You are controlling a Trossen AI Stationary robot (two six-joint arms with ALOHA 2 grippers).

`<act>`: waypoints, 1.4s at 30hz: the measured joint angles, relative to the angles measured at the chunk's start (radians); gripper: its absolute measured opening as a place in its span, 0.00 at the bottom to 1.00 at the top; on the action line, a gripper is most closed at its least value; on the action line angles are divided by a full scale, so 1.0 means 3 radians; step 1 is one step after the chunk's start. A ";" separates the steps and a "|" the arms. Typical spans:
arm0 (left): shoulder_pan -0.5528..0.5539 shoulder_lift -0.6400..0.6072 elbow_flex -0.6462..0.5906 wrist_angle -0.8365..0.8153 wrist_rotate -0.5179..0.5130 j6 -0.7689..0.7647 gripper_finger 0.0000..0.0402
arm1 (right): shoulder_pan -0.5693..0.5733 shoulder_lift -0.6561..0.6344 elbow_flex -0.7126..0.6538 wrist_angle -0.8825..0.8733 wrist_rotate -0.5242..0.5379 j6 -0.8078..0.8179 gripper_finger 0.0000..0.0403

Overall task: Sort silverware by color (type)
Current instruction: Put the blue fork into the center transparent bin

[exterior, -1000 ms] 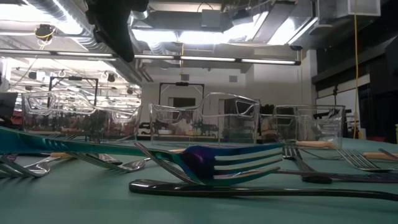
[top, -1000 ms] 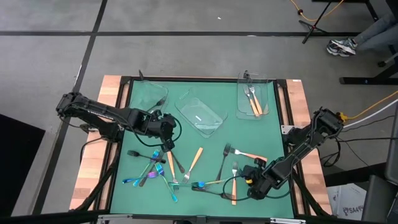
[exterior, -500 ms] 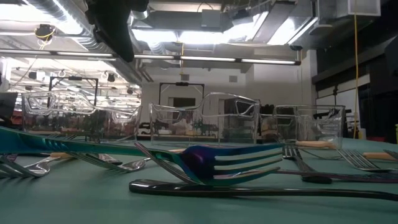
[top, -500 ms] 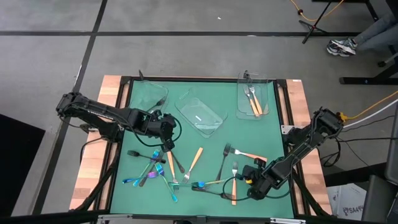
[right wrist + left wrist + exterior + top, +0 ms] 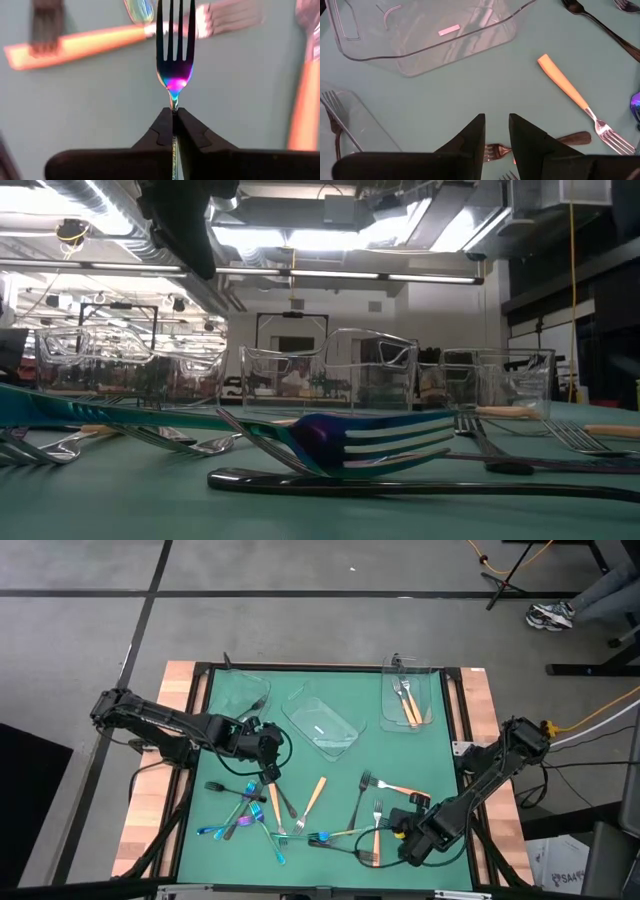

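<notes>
The right gripper (image 5: 174, 117) is clamped on an iridescent blue-purple fork (image 5: 174, 50) at the table's near right. The left gripper (image 5: 496, 131), fingers slightly apart, hovers near a clear plastic tray (image 5: 425, 30).

Blue-purple fork (image 5: 370, 442) lies tines right, near cam, centre. Black utensil (image 5: 420, 484) flat in front of it. Clear trays (image 5: 330, 375) in a row far back. More forks (image 5: 180, 442) on left.

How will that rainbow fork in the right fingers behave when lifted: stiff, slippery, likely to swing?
Probably stiff: the rainbow fork looks like straight metal. Likely slippery, since its surface is glossy. The right gripper pinches only the thin neck below the prongs, so it may pivot or slip between the fingers.
</notes>
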 joint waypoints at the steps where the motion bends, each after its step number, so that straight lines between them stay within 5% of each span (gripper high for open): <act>1: 0.0000 0.0000 0.0000 0.0000 0.0000 0.0000 0.20 | -0.0025 -0.0002 0.0085 -0.0096 0.0009 -0.0066 0.00; 13: 0.0000 0.0000 -0.0001 0.0000 0.0000 0.0002 0.20 | -0.0620 -0.0009 0.0820 -0.0936 0.0253 -0.1331 0.00; 29: -0.0001 0.0001 -0.0001 0.0001 0.0000 0.0003 0.20 | -0.1991 -0.0014 0.1408 -0.0604 0.0247 -0.3166 0.00; 42: 0.0000 0.0001 -0.0001 0.0001 -0.0001 0.0003 0.20 | -0.3248 0.0152 0.1433 0.0627 -0.0750 -0.4190 0.00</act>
